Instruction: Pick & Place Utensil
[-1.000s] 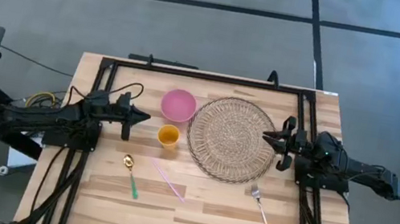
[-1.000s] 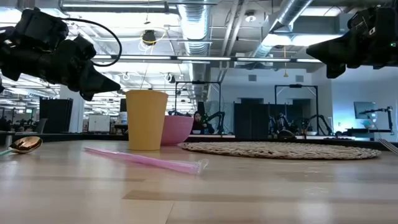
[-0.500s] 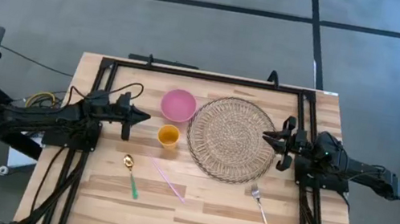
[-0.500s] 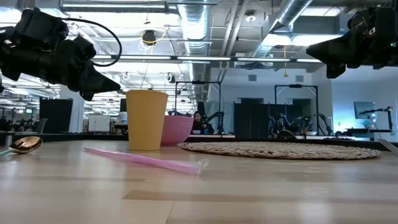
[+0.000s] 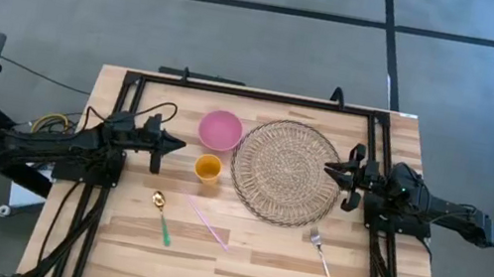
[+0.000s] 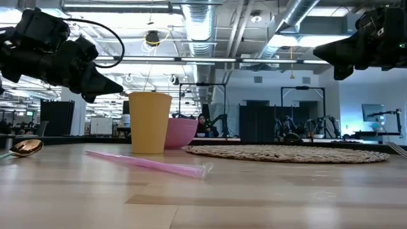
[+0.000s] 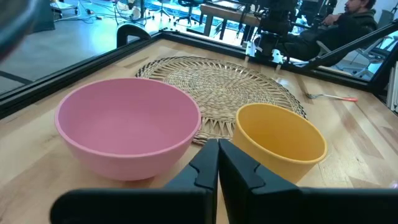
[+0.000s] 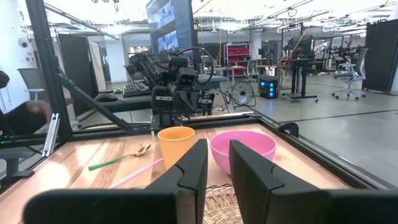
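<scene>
The fork [image 5: 322, 259], spoon [image 5: 160, 214] and pink straw [image 5: 209, 224] lie flat on the counter [image 5: 245, 269] near its front edge, so a tool could slip on a thin handle or push it away. Behind them, the left tool [image 5: 170, 143] is pressed together beside the cup [image 5: 208, 167] and bowl [image 5: 220, 130], and could knock them. The right tool [image 5: 334, 170], slightly spread, hovers at the mat [image 5: 286, 171] edge; the fork tines are hard to see.

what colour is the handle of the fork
Orange; the fork lies near the table's front right, shown best in the high view.
</scene>
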